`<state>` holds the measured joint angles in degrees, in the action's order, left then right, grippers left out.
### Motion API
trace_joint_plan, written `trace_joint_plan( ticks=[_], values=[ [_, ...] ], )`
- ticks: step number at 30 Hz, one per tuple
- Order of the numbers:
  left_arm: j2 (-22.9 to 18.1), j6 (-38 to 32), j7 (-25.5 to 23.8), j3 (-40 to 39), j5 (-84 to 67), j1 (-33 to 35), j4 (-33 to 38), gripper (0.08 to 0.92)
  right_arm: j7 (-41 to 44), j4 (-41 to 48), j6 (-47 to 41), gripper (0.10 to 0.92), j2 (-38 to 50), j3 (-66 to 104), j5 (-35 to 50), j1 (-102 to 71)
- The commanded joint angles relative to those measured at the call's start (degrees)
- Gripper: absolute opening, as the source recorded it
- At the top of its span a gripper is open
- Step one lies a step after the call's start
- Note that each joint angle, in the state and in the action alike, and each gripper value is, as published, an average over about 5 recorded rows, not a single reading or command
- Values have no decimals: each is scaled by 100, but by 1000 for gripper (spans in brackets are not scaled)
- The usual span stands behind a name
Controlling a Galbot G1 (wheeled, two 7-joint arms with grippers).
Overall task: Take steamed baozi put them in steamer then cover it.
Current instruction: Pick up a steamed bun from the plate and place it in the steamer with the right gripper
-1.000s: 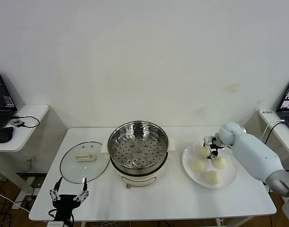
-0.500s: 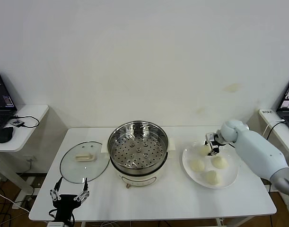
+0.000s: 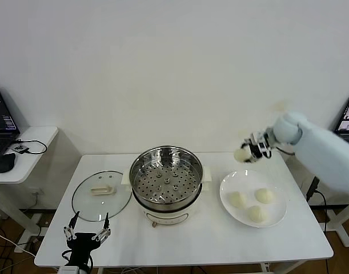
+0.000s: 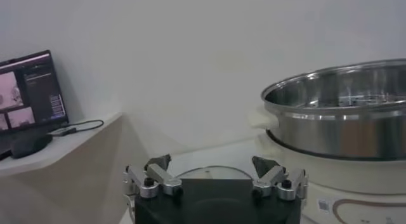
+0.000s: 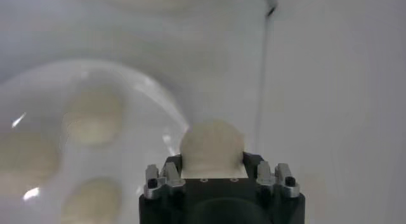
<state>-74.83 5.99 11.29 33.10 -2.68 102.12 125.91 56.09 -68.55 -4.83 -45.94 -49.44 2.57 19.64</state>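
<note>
- The right gripper (image 3: 249,153) has risen from the white plate (image 3: 280,220) since a second ago, when it was down among the buns; it now hangs in the air above the plate's far edge, between plate and wall.
- Its fingers are held wide apart by one steamed baozi (image 3: 241,154), seen in the right wrist view as a pale round bun (image 5: 212,146) seated between the jaws, clear of the plate.
- Three baozi remain on the plate (image 3: 238,199) (image 3: 265,196) (image 3: 256,213), where four lay before; the lifted one is the bun that sat nearest the steamer at the plate's far side.
- The steamer (image 3: 166,184) stands at the table's centre, its perforated tray bare of buns; the first transfer is judged to be under way, with the carry toward the pot not yet made.
- The cover (image 3: 102,195) lies flat on the table just beside the steamer, on the robot's left, handle up and untouched.
- The left gripper (image 3: 86,236) waits at the near table edge in front of the cover, fingers spread wide and empty, unchanged over the last second.
- Covering is judged the last step, due only after all four buns are in.
</note>
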Motion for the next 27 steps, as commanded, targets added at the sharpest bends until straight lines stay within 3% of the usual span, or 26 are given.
trace_joint_plan(
  ticks=[1, 7, 15, 27],
  values=[
    [18, -96, -18, 11, -511, -38, -98, 823, -149, -401, -62, 611, -157, -967, 1323, 1356],
    [75, -296, -78, 70, -695, -70, -231, 823, -319, -177, 269, 613, -994, -1548, 1516, 1663],
    [35, -302, -94, 124, -721, -162, -257, 823, -508, 177, 993, 612, -2209, -2102, 1124, 1534],
    [-42, -325, -82, 194, -758, -185, -313, 823, -948, 393, 2137, 611, -2744, -2540, -512, 825]
  ],
)
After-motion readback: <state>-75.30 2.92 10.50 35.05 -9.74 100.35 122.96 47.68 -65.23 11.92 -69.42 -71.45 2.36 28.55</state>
